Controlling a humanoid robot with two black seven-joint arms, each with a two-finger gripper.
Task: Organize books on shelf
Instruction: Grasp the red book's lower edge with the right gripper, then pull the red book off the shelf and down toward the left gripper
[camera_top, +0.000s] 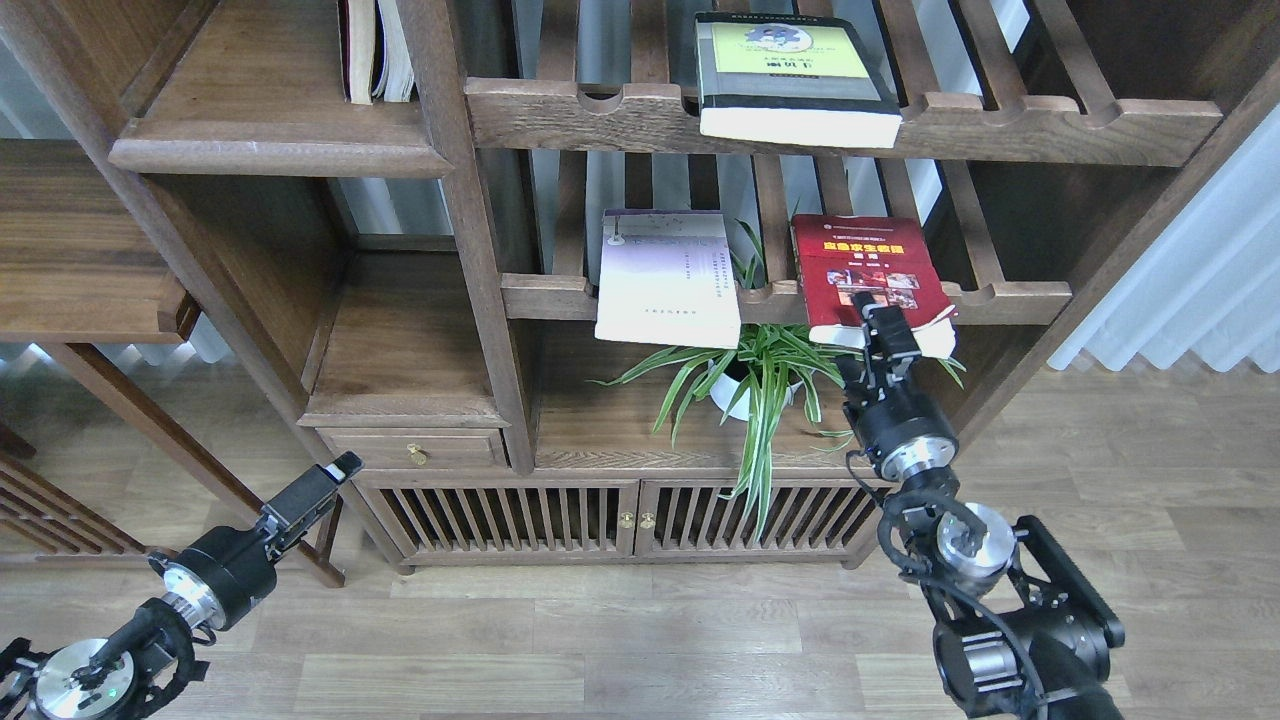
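Note:
The red paperback (865, 262) lies flat on the lower slatted rack (1010, 298), its front edge overhanging. The pale lavender paperback (665, 275) lies to its left on the same rack. The thick yellow-green-and-grey book (790, 70) lies flat on the upper slatted rack (1050, 125). The solid shelf board (270, 150) is at upper left. My right gripper (878, 318) is at the red book's front edge and overlaps its cover; I cannot tell whether it grips. My left gripper (335, 475) hangs low at left, by the cabinet, far from the books.
Two books (375, 50) stand upright at the right end of the solid shelf. A potted spider plant (760, 375) stands under the lower rack, just left of my right arm. A small drawer (415, 450) and slatted cabinet doors (630, 515) lie below.

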